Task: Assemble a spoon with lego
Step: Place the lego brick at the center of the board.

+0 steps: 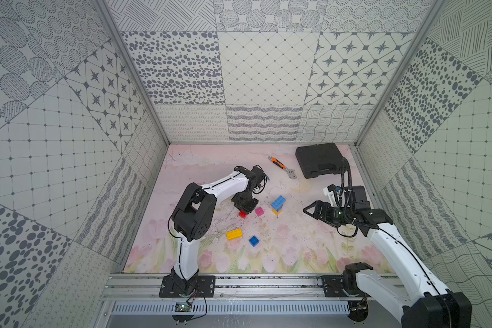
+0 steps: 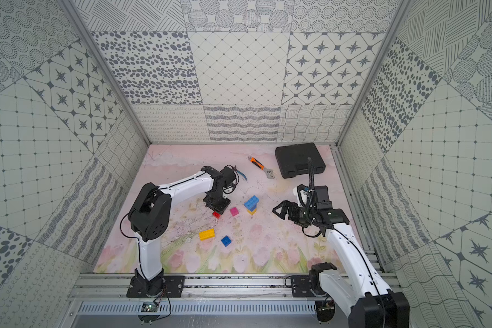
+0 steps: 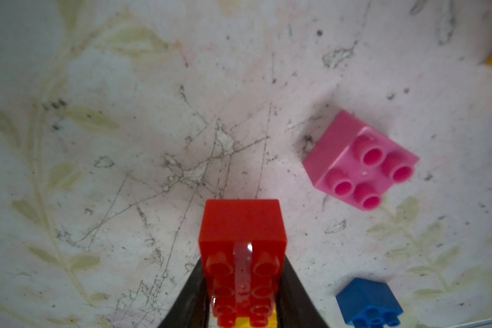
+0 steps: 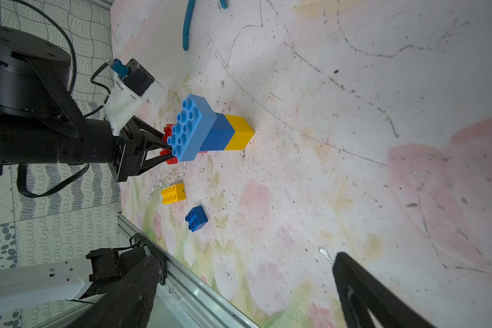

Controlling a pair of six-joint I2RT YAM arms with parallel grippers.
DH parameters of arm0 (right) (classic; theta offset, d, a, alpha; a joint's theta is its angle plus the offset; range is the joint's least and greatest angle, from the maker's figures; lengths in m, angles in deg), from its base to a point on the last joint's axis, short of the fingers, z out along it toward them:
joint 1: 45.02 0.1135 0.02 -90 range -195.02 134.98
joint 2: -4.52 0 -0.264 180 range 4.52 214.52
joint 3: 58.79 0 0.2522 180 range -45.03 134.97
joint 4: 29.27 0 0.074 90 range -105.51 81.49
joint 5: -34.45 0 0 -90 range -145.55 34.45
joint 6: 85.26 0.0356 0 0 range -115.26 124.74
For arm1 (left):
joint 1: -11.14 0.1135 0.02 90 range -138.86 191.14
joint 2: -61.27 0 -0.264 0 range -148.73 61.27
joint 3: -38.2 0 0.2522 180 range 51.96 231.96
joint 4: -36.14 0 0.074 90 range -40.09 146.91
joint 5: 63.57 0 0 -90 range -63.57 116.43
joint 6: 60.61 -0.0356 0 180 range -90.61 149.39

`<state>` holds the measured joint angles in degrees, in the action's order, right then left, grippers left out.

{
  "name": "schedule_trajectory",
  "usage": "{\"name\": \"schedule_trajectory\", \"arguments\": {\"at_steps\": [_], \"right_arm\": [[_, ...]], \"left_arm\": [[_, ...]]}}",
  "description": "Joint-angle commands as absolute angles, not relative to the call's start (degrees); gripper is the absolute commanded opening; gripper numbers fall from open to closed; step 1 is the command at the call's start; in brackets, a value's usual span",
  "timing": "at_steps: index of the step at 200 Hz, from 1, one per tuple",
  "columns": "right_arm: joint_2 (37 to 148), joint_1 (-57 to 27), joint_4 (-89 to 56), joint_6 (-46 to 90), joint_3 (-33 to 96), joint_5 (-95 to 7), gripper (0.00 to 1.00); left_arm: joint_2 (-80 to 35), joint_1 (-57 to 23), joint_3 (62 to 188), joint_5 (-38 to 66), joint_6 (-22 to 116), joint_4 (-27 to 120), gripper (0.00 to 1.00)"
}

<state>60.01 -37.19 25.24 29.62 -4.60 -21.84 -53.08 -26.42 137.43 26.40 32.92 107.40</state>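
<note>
L claw (image 1: 244, 209): fingers (image 3: 185, 306) hug both sides of red studded plastic lego brick (image 1: 242, 214) on table (image 1: 296, 244); can't tell if pinching. Pink square lego brick (image 1: 259, 211) sits just beside that claw, apart. Stack of light-blue oblong, dark-blue and yellow lego bricks (image 1: 277, 205) stands btwn both claws. R claw (image 1: 307, 210) is spread wide, empty. Yellow oblong lego brick (image 1: 234, 234) and dark-blue square lego brick (image 1: 254, 240) lie base-side of L claw. Beyond: orange-handled metal wrench (image 1: 281, 167), blue-handled pliers (image 4: 185, 28) partly behind L arm, black plastic case (image 1: 318, 160) shut, contents unseen.
</note>
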Motion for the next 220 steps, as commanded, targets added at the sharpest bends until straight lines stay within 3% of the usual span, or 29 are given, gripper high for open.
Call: {"name": "schedule_trajectory", "arguments": {"at_steps": [1,18,49,88,100,118,146,184,220], "right_arm": [[61.10,-36.50,24.61,28.90,-2.26,-23.10,0.98],[62.19,-35.03,24.65,28.65,-1.01,-23.79,0.98],[63.59,-31.33,24.87,29.08,0.67,-26.25,0.98],[62.36,-23.91,29.40,27.76,4.55,-33.06,0.98],[61.45,-21.36,29.99,26.68,5.44,-33.36,0.98],[62.42,-15.29,31.72,23.68,7.75,-33.97,0.98],[66.46,-4.26,29.64,20.03,11.18,-34.16,0.98],[82.65,11.54,29.55,12.72,23.72,-40.43,0.97],[98.85,17.58,31.82,4.90,36.68,-44.15,0.92]], "left_arm": [[-53.38,-26.13,136.61,26.55,29.40,99.92,0.47],[-52.43,-26.15,136.25,26.64,29.21,99.39,0.55],[-49.87,-26.02,135.61,27.49,29.51,99.52,0.59],[-33.56,-23.82,127.09,30.21,38.23,93.77,0.63],[-26.25,-23.28,122.61,31.43,41.80,90.99,0.73],[-15.91,-21.52,116.82,33.28,47.76,89.44,0.98],[-5.27,-15.77,112.08,33.09,55.26,92.85,0.98],[1.69,0.42,111.74,25.74,59.71,98.39,0.98],[4.71,5.81,112.61,26.84,58.47,101.44,0.98]]}}
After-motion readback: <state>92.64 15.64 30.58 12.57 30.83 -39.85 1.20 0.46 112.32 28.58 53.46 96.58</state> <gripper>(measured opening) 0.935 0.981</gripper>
